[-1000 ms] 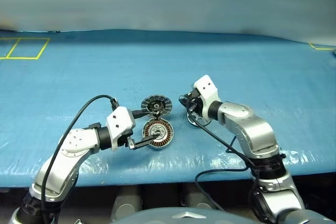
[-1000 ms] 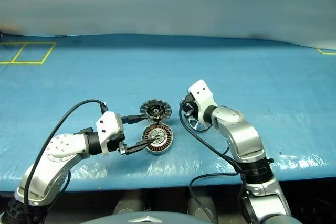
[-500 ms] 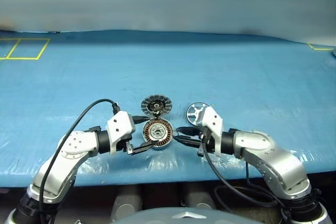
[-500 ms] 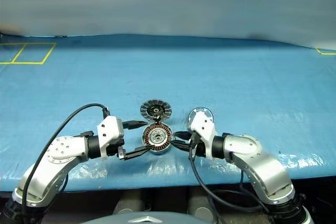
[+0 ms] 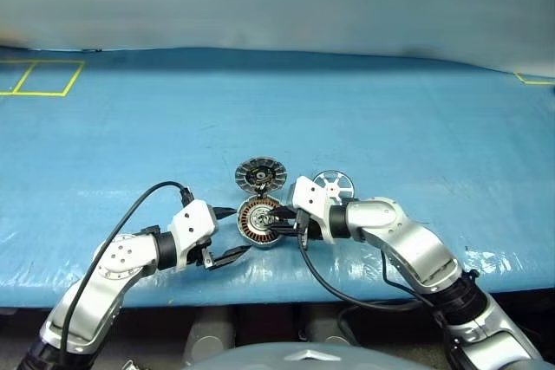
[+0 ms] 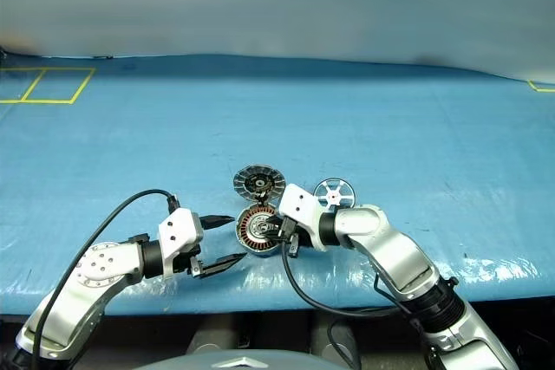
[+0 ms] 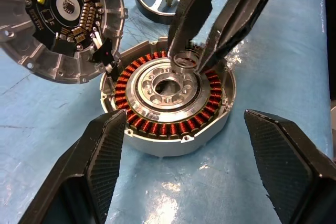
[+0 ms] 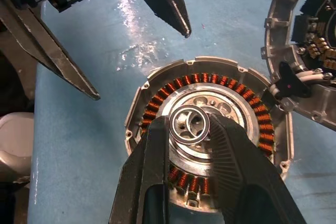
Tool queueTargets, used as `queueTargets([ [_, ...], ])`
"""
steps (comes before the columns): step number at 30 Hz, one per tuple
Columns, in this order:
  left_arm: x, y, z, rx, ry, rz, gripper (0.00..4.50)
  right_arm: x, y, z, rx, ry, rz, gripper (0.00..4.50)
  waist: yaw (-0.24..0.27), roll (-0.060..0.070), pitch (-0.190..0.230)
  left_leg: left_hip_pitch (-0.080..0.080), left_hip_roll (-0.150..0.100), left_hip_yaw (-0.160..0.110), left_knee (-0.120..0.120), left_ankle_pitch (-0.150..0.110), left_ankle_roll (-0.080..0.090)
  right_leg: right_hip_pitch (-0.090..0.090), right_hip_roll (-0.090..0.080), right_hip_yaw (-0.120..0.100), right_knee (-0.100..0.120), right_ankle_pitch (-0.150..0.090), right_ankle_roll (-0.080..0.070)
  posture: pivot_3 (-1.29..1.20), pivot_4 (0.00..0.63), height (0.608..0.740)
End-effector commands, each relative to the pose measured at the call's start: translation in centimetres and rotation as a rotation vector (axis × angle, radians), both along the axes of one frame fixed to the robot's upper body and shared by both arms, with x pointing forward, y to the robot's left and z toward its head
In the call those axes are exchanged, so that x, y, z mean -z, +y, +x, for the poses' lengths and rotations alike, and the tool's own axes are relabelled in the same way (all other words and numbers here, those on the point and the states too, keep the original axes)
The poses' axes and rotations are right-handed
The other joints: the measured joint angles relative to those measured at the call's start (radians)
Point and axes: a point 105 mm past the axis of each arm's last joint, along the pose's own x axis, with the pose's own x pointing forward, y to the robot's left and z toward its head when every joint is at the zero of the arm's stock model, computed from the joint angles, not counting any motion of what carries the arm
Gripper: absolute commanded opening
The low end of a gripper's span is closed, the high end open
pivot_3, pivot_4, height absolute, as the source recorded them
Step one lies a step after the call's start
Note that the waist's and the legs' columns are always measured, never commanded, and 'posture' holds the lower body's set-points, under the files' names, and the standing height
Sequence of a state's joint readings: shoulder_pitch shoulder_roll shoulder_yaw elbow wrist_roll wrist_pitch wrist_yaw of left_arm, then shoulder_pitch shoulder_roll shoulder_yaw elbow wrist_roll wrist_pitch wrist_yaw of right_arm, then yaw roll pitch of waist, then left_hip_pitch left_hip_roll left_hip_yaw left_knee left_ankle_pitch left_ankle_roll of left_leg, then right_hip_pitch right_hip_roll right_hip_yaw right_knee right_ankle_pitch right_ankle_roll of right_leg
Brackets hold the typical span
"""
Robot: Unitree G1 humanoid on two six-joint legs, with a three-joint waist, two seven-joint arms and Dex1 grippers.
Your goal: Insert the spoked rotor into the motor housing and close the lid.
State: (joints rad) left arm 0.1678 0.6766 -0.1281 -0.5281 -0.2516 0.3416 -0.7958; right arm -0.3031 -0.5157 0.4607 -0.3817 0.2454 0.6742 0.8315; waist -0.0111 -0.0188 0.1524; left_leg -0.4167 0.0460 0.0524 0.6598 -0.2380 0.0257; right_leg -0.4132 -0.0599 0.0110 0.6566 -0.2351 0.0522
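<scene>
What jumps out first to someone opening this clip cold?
The right gripper pinching a small metal ring just above the centre of the motor housing with its copper windings. The lid stands open beside it, circuitry showing, and the spoked rotor lies untouched on the blue table behind.

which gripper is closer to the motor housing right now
Right. The right gripper hovers over the motor housing's centre, holding a small ring; the left gripper sits open just beside it.
</scene>
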Motion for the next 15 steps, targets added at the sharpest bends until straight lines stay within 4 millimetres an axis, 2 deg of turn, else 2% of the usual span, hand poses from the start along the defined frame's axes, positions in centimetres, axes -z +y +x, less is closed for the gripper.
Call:
queueTargets([
  [1,-1.0,-0.3,-0.2,0.007,-0.049,-0.010,3.83,-0.6,0.7,0.7,-0.012,-0.045,0.012,0.75,-0.001,0.000,0.000,0.000,0.000,0.000,0.000,0.000,0.000,0.000,0.000,0.000,0.000,0.000,0.000,0.00,0.150,0.740],
  [8,-1.0,-0.3,-0.1,-0.002,-0.051,-0.015,3.83,-0.3,0.8,1.9,0.007,-0.059,-0.008,0.75,0.000,0.000,0.000,0.000,0.000,0.000,0.001,0.000,0.000,0.000,0.000,0.000,0.001,0.000,0.000,0.00,0.150,0.740],
  [15,-1.2,0.0,0.3,-0.008,-0.059,-0.009,3.83,0.0,0.6,1.9,0.009,-0.047,-0.015,0.75,0.000,0.000,0.000,0.000,0.000,0.000,0.000,0.000,0.000,0.000,0.000,0.000,0.001,0.000,0.000,0.00,0.150,0.740],
])
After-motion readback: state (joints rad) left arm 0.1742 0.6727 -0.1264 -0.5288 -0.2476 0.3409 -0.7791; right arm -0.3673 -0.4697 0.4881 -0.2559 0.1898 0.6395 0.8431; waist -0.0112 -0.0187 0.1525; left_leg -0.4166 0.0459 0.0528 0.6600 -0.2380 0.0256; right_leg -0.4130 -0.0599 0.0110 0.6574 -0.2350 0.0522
